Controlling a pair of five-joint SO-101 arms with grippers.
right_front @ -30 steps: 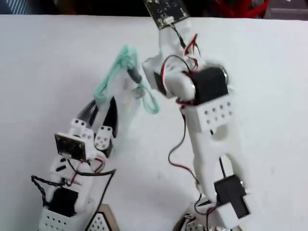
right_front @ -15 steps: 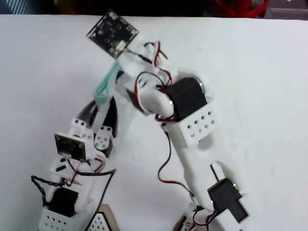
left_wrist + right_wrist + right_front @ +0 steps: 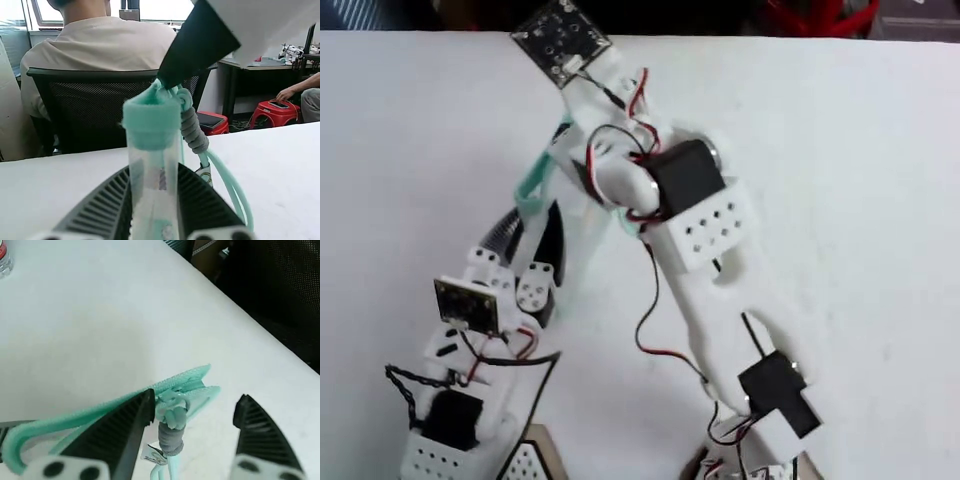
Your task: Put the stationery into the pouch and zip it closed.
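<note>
L end effector (image 3: pixel 154 171) grips pouch (image 3: pixel 152 119); R end effector (image 3: pixel 196 399) released (astride zip end (image 3: pixel 199 378)), table edge (image 3: pixel 234 308) beyond

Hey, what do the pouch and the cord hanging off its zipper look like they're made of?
The pouch: clear, glossy soft plastic, it seems; contents show through its wall. Its mint zipper band looks like ribbed woven fabric. The cord: smooth mint string, possibly rubbery or plastic, bound by a matte grey wrap.

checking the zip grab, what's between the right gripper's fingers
In the right wrist view, the teal zipper end of the pouch and its grey zipper pull lie between the fingers of the open right gripper, nearer one finger.
</note>
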